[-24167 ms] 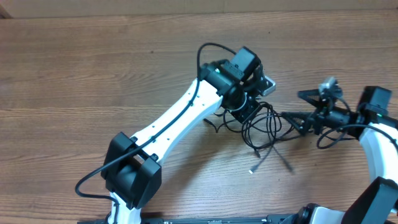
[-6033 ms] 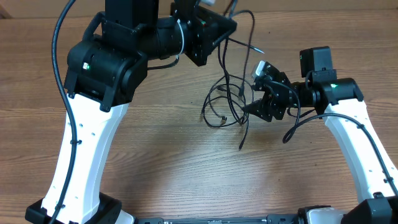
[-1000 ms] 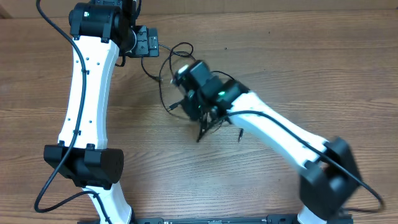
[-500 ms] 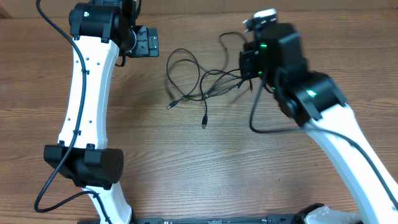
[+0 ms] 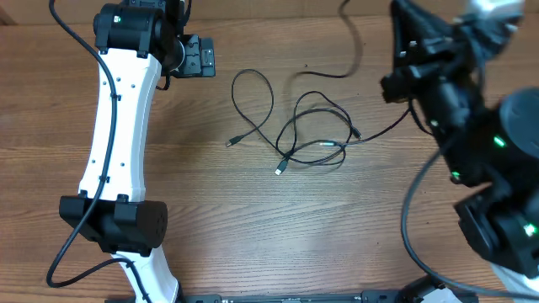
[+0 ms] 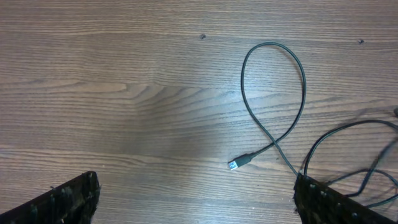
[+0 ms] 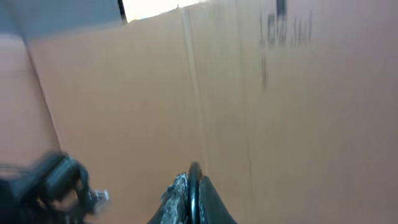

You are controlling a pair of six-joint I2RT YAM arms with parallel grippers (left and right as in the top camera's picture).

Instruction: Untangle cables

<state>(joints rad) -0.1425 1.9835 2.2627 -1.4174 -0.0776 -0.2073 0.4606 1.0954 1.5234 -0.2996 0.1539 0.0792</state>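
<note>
Though tight, right jaws around cable (image 7: pixel 194 190)

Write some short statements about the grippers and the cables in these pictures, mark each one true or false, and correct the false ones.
1. The left gripper is open and holds nothing. True.
2. The cables lie inside a cardboard box. False: they lie on the wooden table.
3. The right gripper is shut on a cable. True.
4. The silver plug touches the left gripper's fingers. False: it lies on the table, apart from them.
</note>
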